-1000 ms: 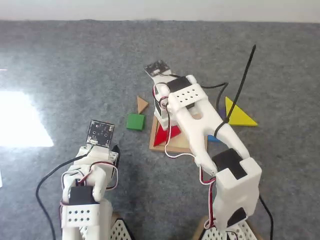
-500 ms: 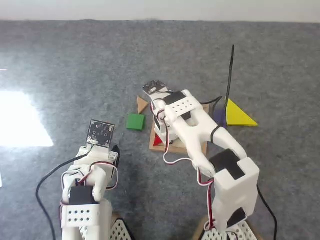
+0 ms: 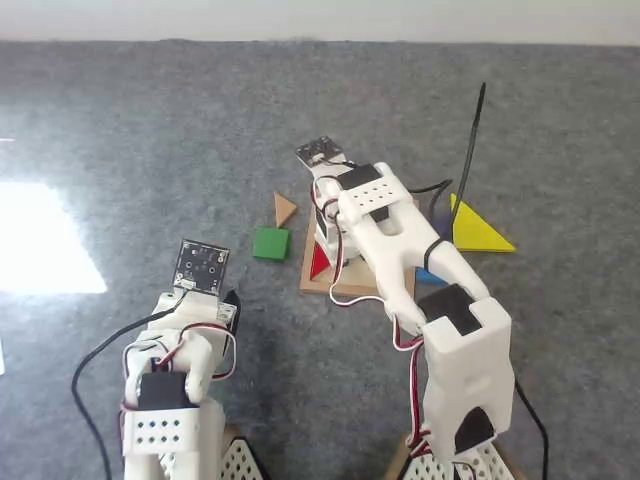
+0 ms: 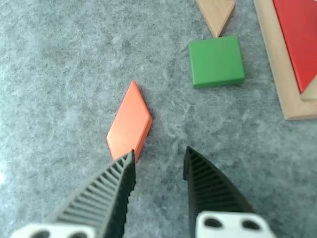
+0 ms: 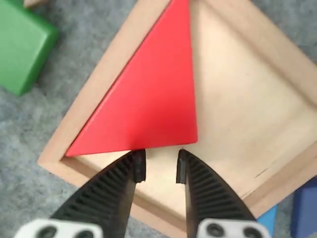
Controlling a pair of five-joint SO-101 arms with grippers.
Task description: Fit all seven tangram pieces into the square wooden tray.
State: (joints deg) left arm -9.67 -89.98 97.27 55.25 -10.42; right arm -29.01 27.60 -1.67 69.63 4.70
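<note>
Triangle: red triangle (image 5: 148, 104) flat in wooden tray (image 5: 237, 124), its edge just ahead of right gripper (image 5: 158, 166), whose fingers stand slightly apart, empty.
Hidden: dark blue piece (image 5: 303, 213) cut off past tray's corner.

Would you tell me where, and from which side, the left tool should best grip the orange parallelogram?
Probably across its two long parallel edges, at mid-length, coming straight down from above. The orange parallelogram lies flat on the grey mat with nothing against it, and its sharp tips give no opposed faces. The open left tool would need turning to match.
</note>
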